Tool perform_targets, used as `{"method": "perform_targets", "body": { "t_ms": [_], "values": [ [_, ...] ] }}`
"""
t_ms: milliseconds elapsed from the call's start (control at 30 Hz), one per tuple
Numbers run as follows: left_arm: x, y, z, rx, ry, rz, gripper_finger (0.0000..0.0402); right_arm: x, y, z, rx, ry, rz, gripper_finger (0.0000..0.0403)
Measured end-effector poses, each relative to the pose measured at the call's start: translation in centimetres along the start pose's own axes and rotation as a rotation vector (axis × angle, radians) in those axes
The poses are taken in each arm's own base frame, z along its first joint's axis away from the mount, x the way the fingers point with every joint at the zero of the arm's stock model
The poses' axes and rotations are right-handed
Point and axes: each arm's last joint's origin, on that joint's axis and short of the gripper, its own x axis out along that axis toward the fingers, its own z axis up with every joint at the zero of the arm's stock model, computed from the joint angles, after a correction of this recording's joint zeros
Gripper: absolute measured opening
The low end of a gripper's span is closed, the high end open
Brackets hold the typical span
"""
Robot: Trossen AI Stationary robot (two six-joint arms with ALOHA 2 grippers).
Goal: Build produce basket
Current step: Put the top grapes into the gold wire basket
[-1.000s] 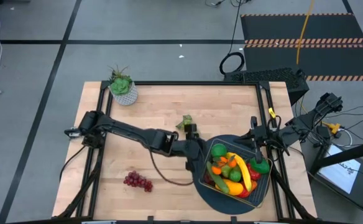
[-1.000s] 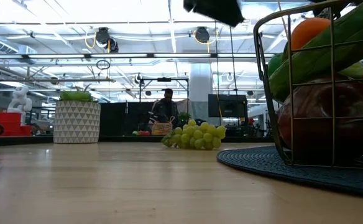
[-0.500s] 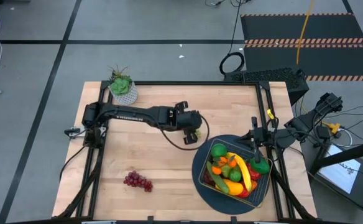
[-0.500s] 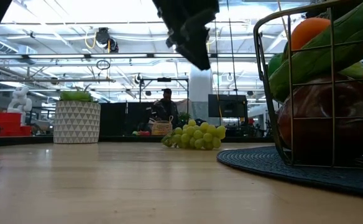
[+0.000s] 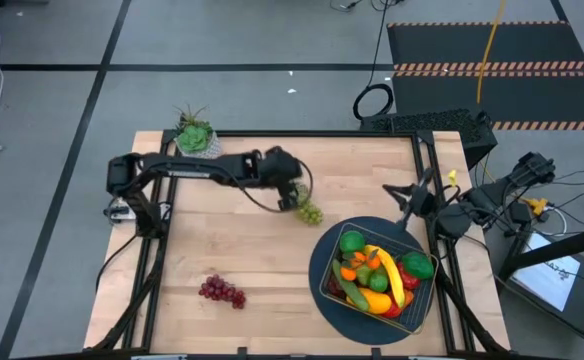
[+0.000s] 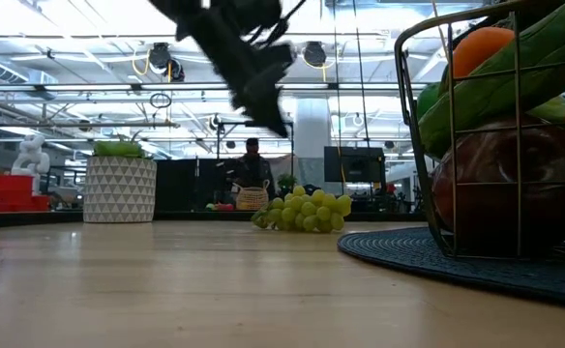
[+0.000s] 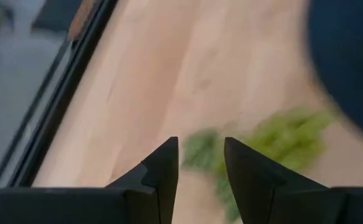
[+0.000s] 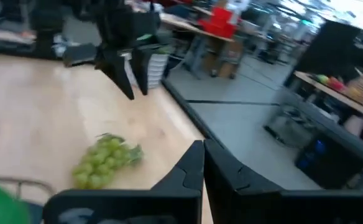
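From my seat I see the light wood table (image 5: 232,240) standing on a grey floor (image 5: 222,90) crossed by dark tape lines, with a black mat (image 5: 492,60) edged in orange-striped bands off to one side and a yellow cable (image 5: 489,50) running over it. Looking level across the tabletop, I get a wide hall under bright ceiling strip lights (image 6: 118,43), a pale column (image 6: 312,135), and a person (image 6: 252,166) standing far back among dark benches and screens
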Motion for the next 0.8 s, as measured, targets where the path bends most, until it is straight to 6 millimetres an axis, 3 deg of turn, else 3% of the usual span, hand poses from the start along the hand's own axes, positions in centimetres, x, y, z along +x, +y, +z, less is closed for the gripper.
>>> {"method": "perform_targets", "body": {
  "t_ms": [100,233,333,500,800],
  "values": [
    [0.0,2.0,-0.8,-0.136,0.020,0.028,0.0134,0.4,-0.3,-0.2,0.075,0.009,-0.067,0.0000],
    [-0.1,3.6,-1.6,-0.275,0.028,-0.086,0.0159,0.9,-0.6,-0.6,0.250,0.014,-0.134,0.0000],
    [0.4,4.1,-2.9,-0.347,0.117,-0.195,0.0191,1.2,-0.7,-0.7,0.385,0.013,-0.152,0.0000],
    [0.5,4.4,-3.1,-0.370,0.096,-0.247,0.0234,1.6,-0.7,-0.4,0.629,0.014,-0.076,0.0000],
    [0.6,4.6,-3.1,-0.374,0.092,-0.271,0.0243,2.3,-0.5,0.5,1.174,-0.002,0.027,0.0000]
  ]
}}
